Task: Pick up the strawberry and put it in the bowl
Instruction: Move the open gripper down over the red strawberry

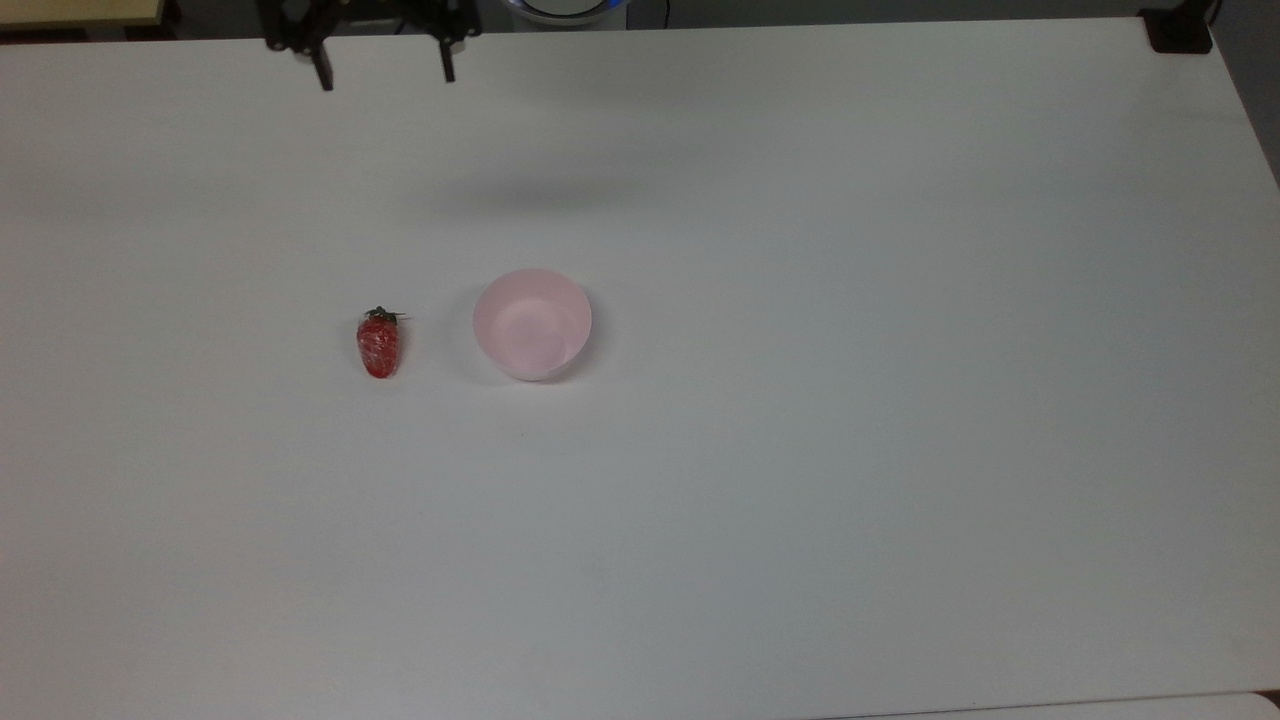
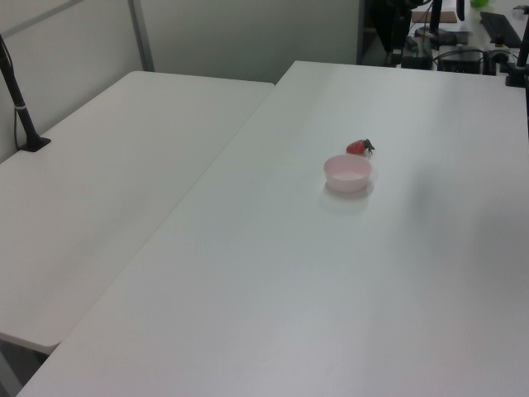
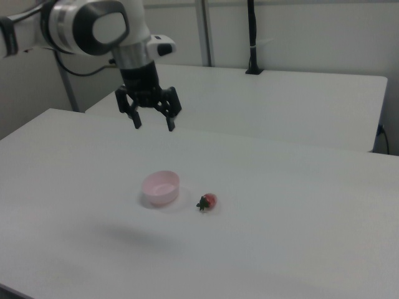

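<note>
The strawberry lies on the white table, red with a dark green cap pointing to the top view's upper edge. It also appears in the left view and the right view. The pale pink bowl stands upright just to the strawberry's right in the top view, with nothing inside; I also see the bowl in the left view and the bowl in the right view. My gripper hangs high above the table's far edge, open, holding nothing. In the right view the gripper is above and behind the bowl.
A second white table adjoins along the left view's left. A black post stands on it. A black mount sits at the top view's upper right corner. Desk clutter lies beyond the far edge.
</note>
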